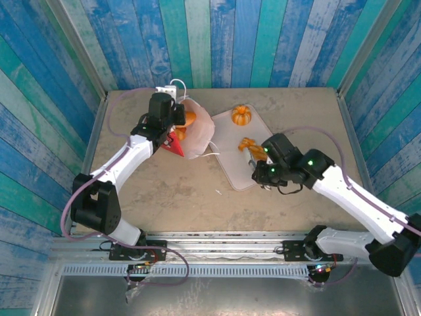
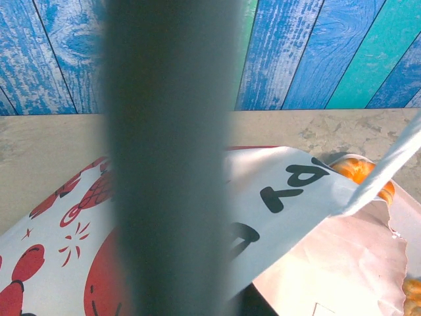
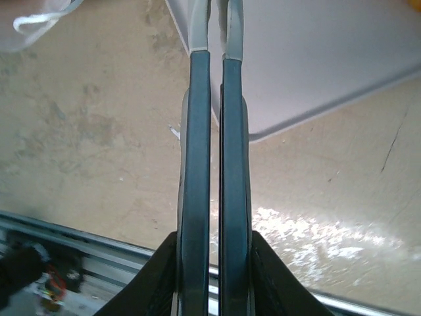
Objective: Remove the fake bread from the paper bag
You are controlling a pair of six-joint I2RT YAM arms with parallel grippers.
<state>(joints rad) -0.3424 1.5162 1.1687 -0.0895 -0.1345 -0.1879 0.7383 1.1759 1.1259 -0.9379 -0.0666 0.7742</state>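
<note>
The paper bag lies on its side at the back left, white with a red band. My left gripper is shut on its rim. In the left wrist view the bag's printed paper folds up close, with a blurred grey bar in front of it. Fake bread shows at the bag's mouth and inside it. Two more pieces of the fake bread lie on the pale tray: a round orange one and a twisted roll. My right gripper is shut and holds nothing. It hangs over the tray's near corner, just near of the twisted roll.
Blue plank walls enclose the table on three sides. The metal rail with the arm bases runs along the near edge. The bag's white cord handle lies on the bare tabletop left of the tray.
</note>
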